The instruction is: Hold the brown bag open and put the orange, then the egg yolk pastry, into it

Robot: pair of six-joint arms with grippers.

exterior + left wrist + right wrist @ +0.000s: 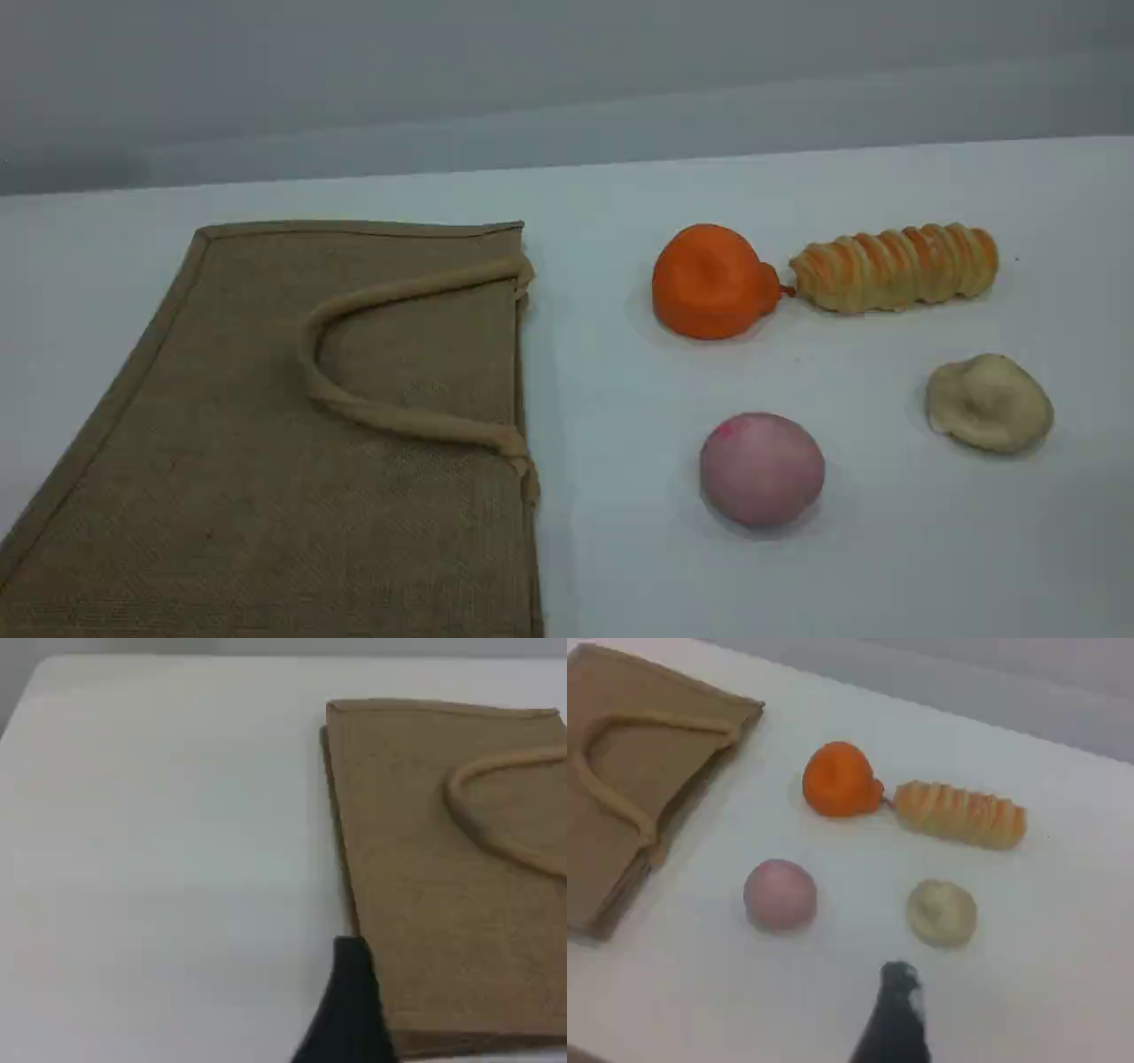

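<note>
Two tools stand open and empty, nothing packed yet.

Left tool point(353, 1010) hangs at the bag's point(266, 425) edge, probably because it must lift the mouth; right tool point(897, 1014) hovers over the food it will fetch. Bag lies flat and shut at 9 o'clock on the table point(620, 567). Orange point(711, 281) sits at 1 o'clock, its nub touching the roll point(895, 266); pastry point(990, 402) at 3, ball point(762, 468) at 5.

Illumination even, diffuse, moderately bright; source direction cannot be told. Shadows faint, soft beneath the orange point(709, 282) and pink ball point(762, 468). No glare on the table point(620, 549). Scene view reasonably sharp; both wrist views soft, their dark foreground fingertips blurred.
</note>
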